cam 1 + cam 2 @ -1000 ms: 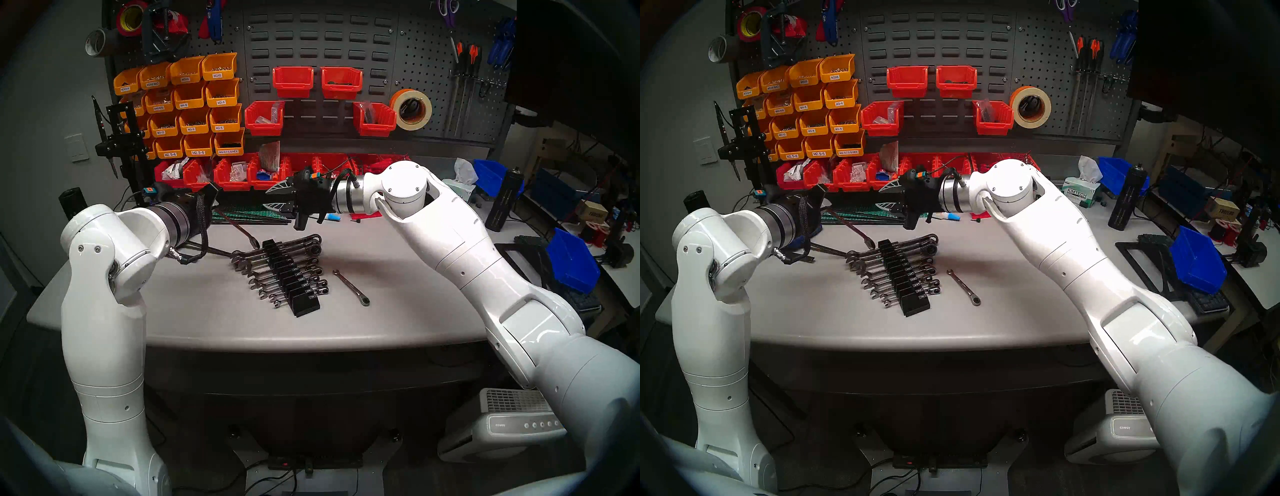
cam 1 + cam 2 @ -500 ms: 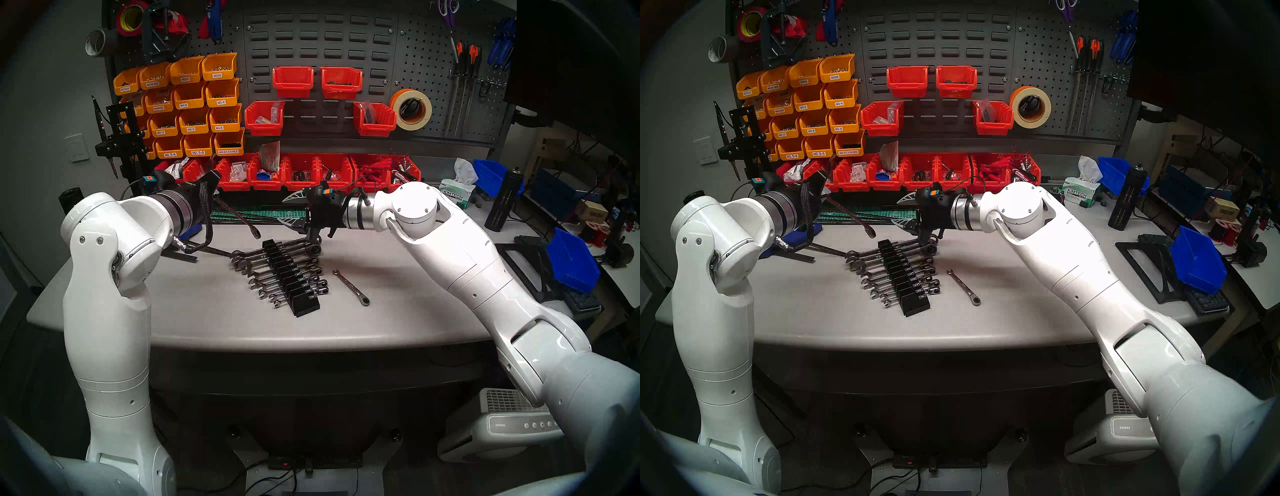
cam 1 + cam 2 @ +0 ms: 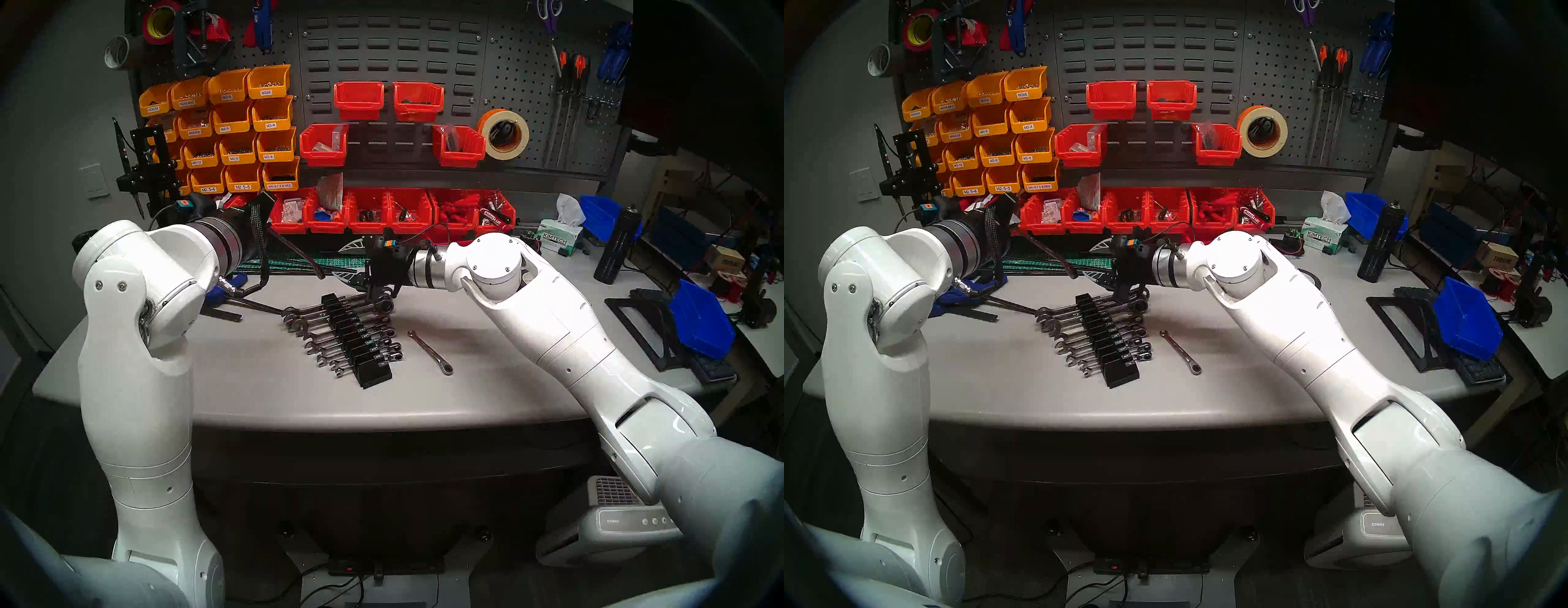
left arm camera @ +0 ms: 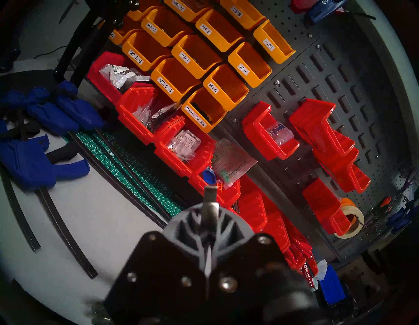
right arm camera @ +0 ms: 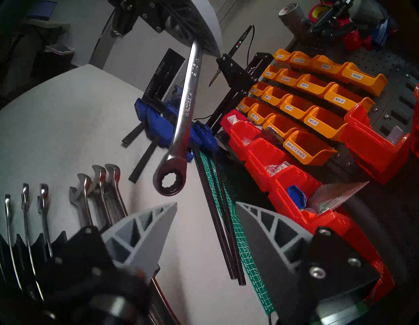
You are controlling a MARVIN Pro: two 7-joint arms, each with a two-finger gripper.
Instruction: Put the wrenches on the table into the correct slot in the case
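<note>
A long wrench (image 5: 186, 109) was held clamped between the closed fingers (image 4: 192, 229) of the left gripper (image 4: 209, 217), its ring end hanging free in the air behind the case (image 3: 356, 339). The right gripper (image 5: 205, 229) was seen with its fingers spread apart and empty, just short of that ring end. The smaller wrench (image 3: 430, 352) lay flat on the desk (image 3: 488, 382), just to the right of the case and not touching it.

A handover appeared to be under way. If the right fingers closed off-centre on the ring end, the wrench could be twisted in the left grip or dropped onto the seated wrenches, and these could be knocked out of their slots. The right gripper also hung low over the far end of the case, so that end could be struck.

Compared with the earlier frames, the right gripper was found lower and nearer the case, with its fingers opened wider. The left gripper had been raised, the wrench carried up with it. The smaller wrench had not been moved.
</note>
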